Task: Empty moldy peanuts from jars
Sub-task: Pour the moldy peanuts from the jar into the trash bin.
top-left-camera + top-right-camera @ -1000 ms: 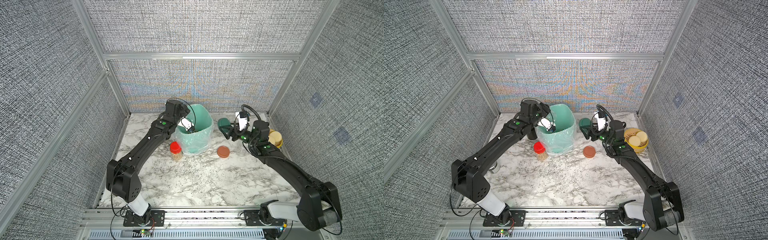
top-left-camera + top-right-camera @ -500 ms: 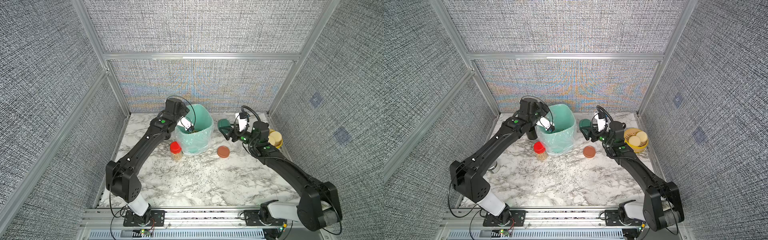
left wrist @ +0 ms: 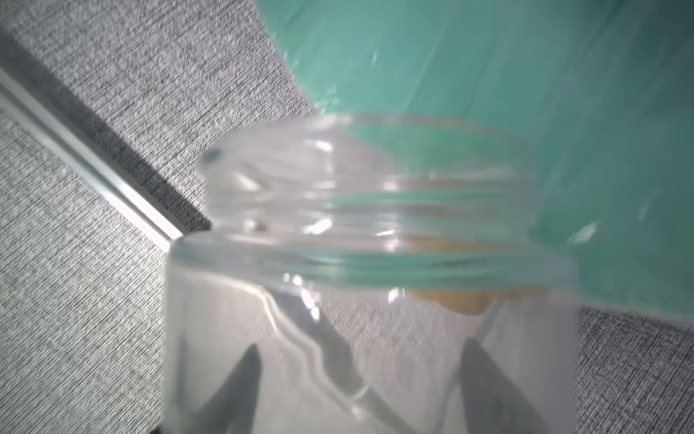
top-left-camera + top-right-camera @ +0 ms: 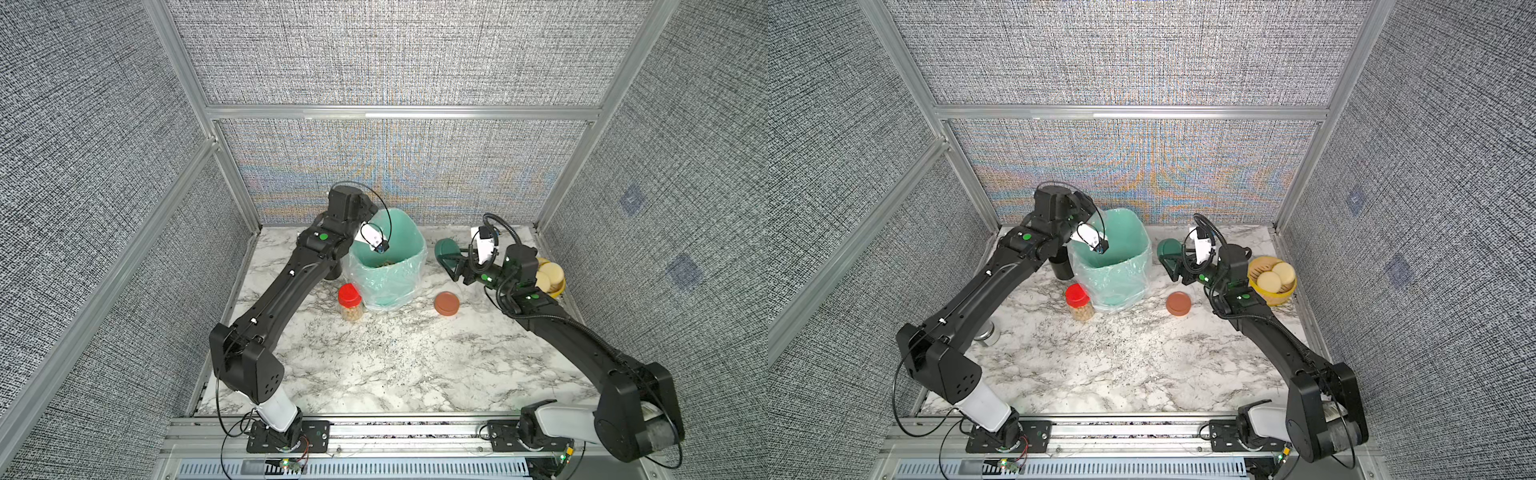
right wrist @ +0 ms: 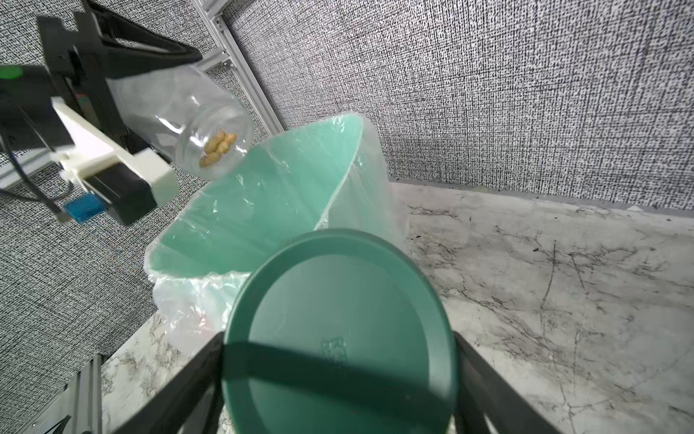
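My left gripper (image 3: 360, 349) is shut on a clear, lidless jar (image 5: 187, 120), its fingers (image 3: 244, 375) showing dark through the jar wall. The jar is tipped mouth-down over the green lined bin (image 4: 415, 235). A few moldy peanuts (image 5: 218, 148) lie at the jar's mouth, and more rest in the bin's bottom (image 4: 386, 262). To the right of the bin, my right gripper (image 5: 338, 349) is shut on a dark green lid (image 5: 338, 308), held above the table in both top views (image 4: 446, 249). A red-lidded jar (image 4: 351, 301) full of peanuts stands in front of the bin.
A terracotta lid (image 4: 447, 303) lies on the marble table right of the bin. A black mug (image 4: 1061, 268) stands left of the bin under my left arm. A steel tin (image 4: 986, 334) sits by the left wall. A yellow bowl (image 4: 1281, 297) of pale discs stands far right.
My left wrist has risen slightly with the jar over the bin. The right arm and the green lid have stayed put.
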Controlling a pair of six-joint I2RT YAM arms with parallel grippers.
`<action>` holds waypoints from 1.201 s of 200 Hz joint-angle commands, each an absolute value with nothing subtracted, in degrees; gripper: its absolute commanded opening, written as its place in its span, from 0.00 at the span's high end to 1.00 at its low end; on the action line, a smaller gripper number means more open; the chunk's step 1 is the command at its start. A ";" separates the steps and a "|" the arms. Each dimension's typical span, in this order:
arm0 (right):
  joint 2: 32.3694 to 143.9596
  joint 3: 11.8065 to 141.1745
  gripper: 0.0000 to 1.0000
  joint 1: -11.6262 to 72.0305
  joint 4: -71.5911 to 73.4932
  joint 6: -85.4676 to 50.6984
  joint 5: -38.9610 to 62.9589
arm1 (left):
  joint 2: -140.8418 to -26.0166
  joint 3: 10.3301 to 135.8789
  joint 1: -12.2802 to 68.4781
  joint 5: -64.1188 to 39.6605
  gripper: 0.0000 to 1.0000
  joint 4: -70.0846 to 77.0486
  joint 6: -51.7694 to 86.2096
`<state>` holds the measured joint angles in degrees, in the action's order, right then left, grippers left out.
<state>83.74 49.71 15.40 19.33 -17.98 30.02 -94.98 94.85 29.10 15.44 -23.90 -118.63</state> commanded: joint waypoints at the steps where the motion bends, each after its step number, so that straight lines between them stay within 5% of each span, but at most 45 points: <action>1: 83.39 50.12 0.50 15.37 21.75 -18.01 30.58 | -96.01 92.82 29.09 14.36 1.00 -22.94 -145.86; 59: 83.13 50.81 0.50 15.33 19.51 -16.34 30.94 | -103.18 111.86 29.31 4.06 1.00 -21.46 -154.57; 123: 86.09 52.40 0.50 15.35 19.03 -16.32 32.59 | -95.41 92.39 29.89 2.74 1.00 -21.91 -154.83; 240: 85.87 51.75 0.49 15.22 19.51 -16.42 33.72 | -97.77 95.62 29.85 10.46 1.00 -16.46 -154.43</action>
